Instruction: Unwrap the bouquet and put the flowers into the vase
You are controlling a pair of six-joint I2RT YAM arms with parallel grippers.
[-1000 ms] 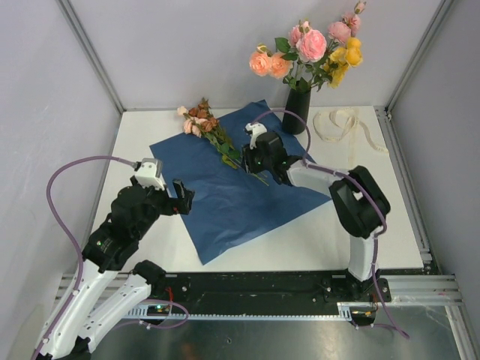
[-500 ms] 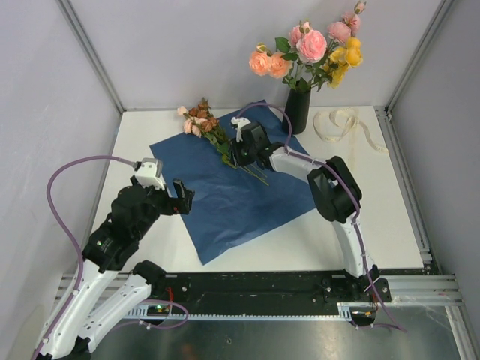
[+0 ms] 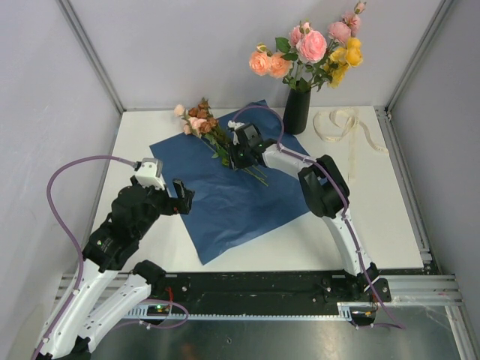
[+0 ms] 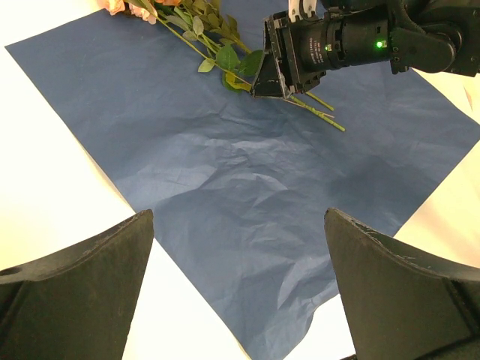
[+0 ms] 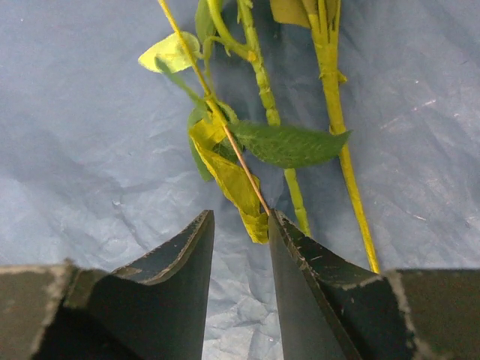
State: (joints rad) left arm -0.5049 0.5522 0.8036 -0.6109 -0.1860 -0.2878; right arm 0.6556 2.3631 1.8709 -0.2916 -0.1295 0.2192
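The blue paper sheet (image 3: 225,195) lies unfolded on the table. A few brownish-red and pink flowers (image 3: 196,116) lie on its far-left corner, stems pointing right. My right gripper (image 3: 234,152) is low over those stems (image 5: 259,67). Its jaws are open by a narrow gap with a yellow leaf's tip between them (image 5: 240,229), and a thin brown stem touches the right fingertip (image 5: 279,221). The black vase (image 3: 296,112) at the back holds pink, peach and yellow roses (image 3: 311,46). My left gripper (image 3: 182,196) hovers wide open (image 4: 238,217) over the paper's left edge.
The cream ribbon (image 3: 341,124) lies loose on the white table (image 3: 375,202) to the right of the vase. Grey walls enclose the table on the left, back and right. The right arm (image 4: 390,41) stretches across the paper's far half.
My right gripper has moved left along the paper to the stems. The flowers have shifted slightly up and left. The left arm has not moved.
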